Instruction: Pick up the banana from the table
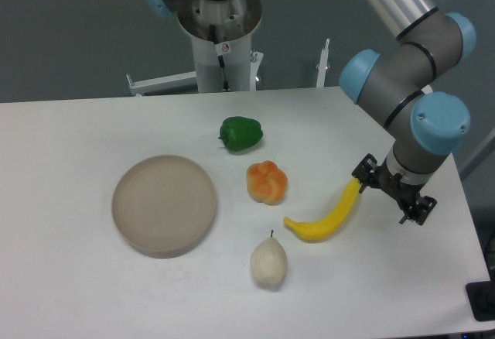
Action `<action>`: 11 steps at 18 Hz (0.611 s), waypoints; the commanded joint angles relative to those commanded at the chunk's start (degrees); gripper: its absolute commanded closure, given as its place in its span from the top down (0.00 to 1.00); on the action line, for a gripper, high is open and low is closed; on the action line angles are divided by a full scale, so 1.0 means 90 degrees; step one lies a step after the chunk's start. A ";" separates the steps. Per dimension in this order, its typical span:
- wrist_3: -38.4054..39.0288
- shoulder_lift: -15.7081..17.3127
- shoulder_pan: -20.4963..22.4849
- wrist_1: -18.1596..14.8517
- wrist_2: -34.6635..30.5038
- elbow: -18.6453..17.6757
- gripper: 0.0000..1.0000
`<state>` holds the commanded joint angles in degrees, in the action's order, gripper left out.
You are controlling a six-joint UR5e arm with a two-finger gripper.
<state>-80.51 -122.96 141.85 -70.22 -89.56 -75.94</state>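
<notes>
The yellow banana [329, 219] lies on the white table [69, 292] at the right of centre, its curve pointing down. Its upper right end reaches towards my gripper [362, 182]. The black fingers [368, 170] are wide open and not shut on it. The banana's lower left end rests at or just above the table. The wrist and blue-capped arm joints [433, 126] stand over the gripper at the right.
A round beige plate [164, 204] sits at the left. A green pepper [240, 133], an orange fruit [267, 182] and a pale pear [268, 261] lie left of the banana. The table's right edge is close to the gripper.
</notes>
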 joint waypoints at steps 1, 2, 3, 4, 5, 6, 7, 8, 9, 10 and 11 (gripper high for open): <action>0.0000 0.0000 0.0000 0.0000 0.0000 -0.0019 1.00; 0.0000 0.0000 0.0000 0.0000 0.0010 -0.0020 1.00; 0.0000 0.0000 -0.0010 0.0010 0.0010 -0.0020 1.00; -0.0010 0.0000 -0.0010 0.0010 0.0019 -0.0010 1.00; -0.0010 0.0010 0.0000 0.0000 0.0010 -0.0010 1.00; 0.0000 0.0019 0.0000 0.0000 0.0000 -0.0010 1.00; 0.0000 0.0039 0.0000 0.0000 0.0000 -0.0078 1.00; 0.0000 0.0039 -0.0010 -0.0010 -0.0019 -0.0107 1.00; 0.0010 0.0039 -0.0029 -0.0068 -0.0029 -0.0146 1.00; 0.0068 0.0058 -0.0078 -0.0059 -0.0058 -0.0282 1.00; 0.0300 0.0117 -0.0204 -0.0010 -0.0039 -0.0419 1.00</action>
<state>-77.80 -121.91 140.02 -70.32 -89.91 -79.70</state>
